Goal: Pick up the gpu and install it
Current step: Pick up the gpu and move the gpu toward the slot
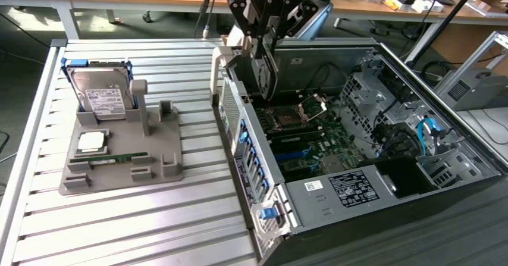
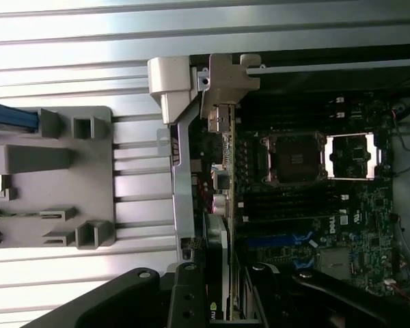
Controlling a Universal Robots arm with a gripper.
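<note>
My gripper (image 1: 265,43) hangs over the back edge of the open computer case (image 1: 444,108), shut on the gpu (image 1: 265,72). The gpu is a thin dark card held upright, and its lower edge reaches down inside the case, above the motherboard (image 1: 311,142) beside the rear panel. In the wrist view the gpu (image 2: 223,263) shows edge-on between my black fingers (image 2: 186,301), with its silvery bracket along the case's rear wall. Beyond it lie the motherboard (image 2: 307,225) and the open processor socket (image 2: 292,158).
A grey fixture tray (image 1: 159,159) lies on the slatted metal table (image 1: 143,224) at the exterior view's left. It carries a hard drive (image 1: 102,96), a processor chip (image 1: 91,141) and a green memory stick (image 1: 107,157). Cables and drive cages fill the case's right side (image 1: 413,129).
</note>
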